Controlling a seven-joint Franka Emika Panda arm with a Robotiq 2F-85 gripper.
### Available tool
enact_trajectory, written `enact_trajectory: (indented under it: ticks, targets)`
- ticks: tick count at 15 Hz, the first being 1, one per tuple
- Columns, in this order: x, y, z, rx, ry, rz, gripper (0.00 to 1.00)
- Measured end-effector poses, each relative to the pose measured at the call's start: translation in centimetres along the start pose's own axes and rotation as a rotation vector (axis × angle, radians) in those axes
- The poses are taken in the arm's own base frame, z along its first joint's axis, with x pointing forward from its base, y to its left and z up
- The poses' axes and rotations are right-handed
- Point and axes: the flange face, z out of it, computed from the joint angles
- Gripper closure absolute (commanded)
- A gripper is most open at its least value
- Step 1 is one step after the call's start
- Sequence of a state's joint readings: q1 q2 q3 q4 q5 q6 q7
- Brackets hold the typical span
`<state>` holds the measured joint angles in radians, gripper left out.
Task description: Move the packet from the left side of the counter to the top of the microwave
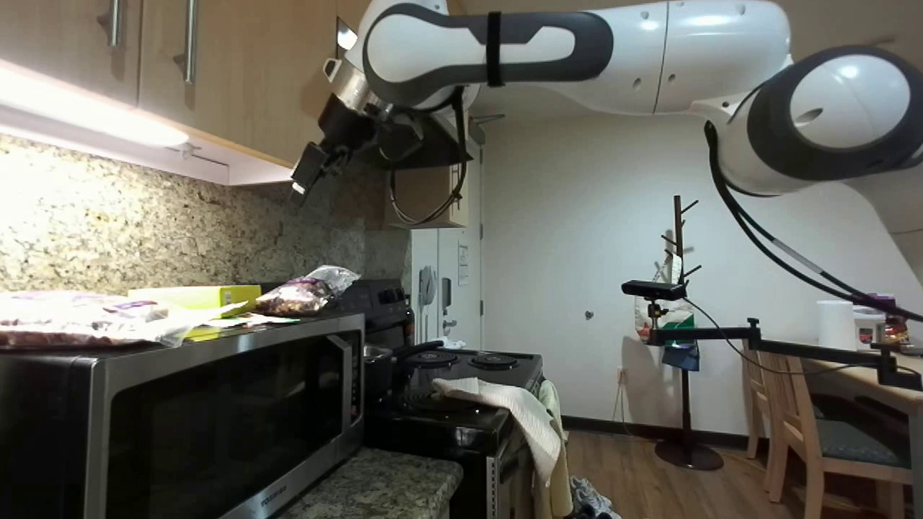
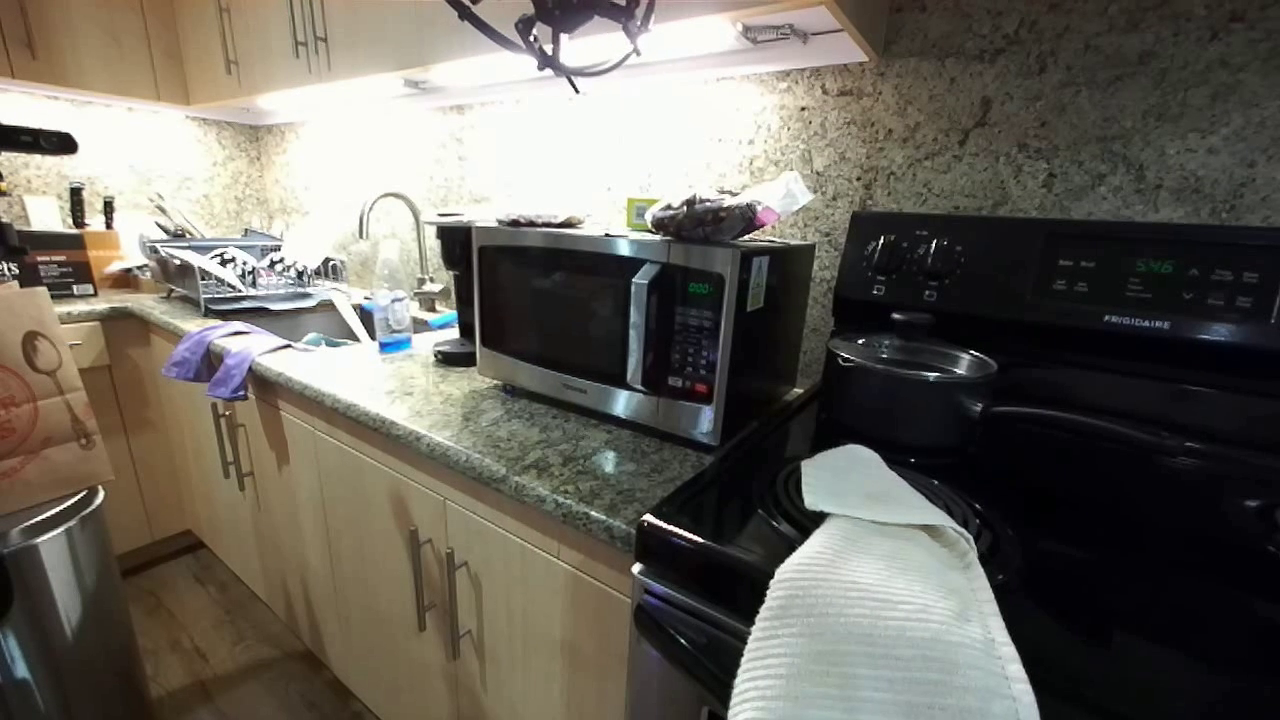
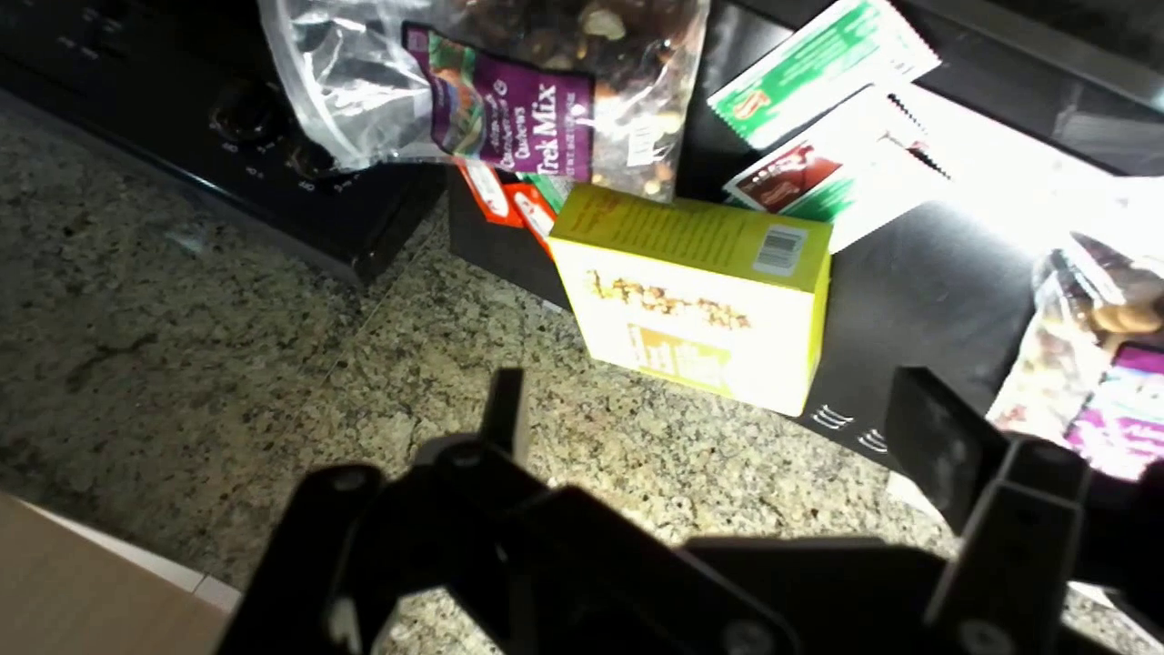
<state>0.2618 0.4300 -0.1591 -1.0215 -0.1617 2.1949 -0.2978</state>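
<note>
A crinkly clear and purple trek mix packet (image 1: 297, 295) lies on top of the microwave (image 1: 223, 404) at the stove end. It also shows in an exterior view (image 2: 705, 216) and the wrist view (image 3: 518, 109). A second similar packet (image 1: 79, 317) lies flat at the microwave's other end and shows at the wrist view's right edge (image 3: 1118, 400). I cannot tell which is the task's packet. The speckled counter (image 2: 520, 440) runs under the microwave (image 2: 560, 310). My gripper (image 1: 306, 176) is high above the microwave, tilted, apart from everything. In the wrist view its fingers (image 3: 714, 391) are open and empty.
A yellow box (image 3: 691, 291) and flat green and white sachets (image 3: 818, 73) lie between the packets. Wall cabinets (image 1: 231, 79) hang close to the gripper. The black stove (image 2: 1100, 320) holds a lidded pot (image 2: 910, 390) and a cream towel (image 2: 880, 600).
</note>
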Motion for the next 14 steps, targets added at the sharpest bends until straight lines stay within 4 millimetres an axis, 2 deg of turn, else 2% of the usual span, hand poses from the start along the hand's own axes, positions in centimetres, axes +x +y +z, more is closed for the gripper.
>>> enact_trajectory:
  ticks: [3,9,12,14]
  targets:
    - [-1.7,-0.7,-0.3,0.028,-0.03,-0.007,0.0]
    - [-6.5,0.7,-2.8,-0.076,-0.071,-0.054,0.0]
    - [-8.3,0.3,-3.6,-0.073,-0.01,-0.071,0.0]
    - [-8.8,0.2,-3.7,-0.07,-0.01,-0.072,0.0]
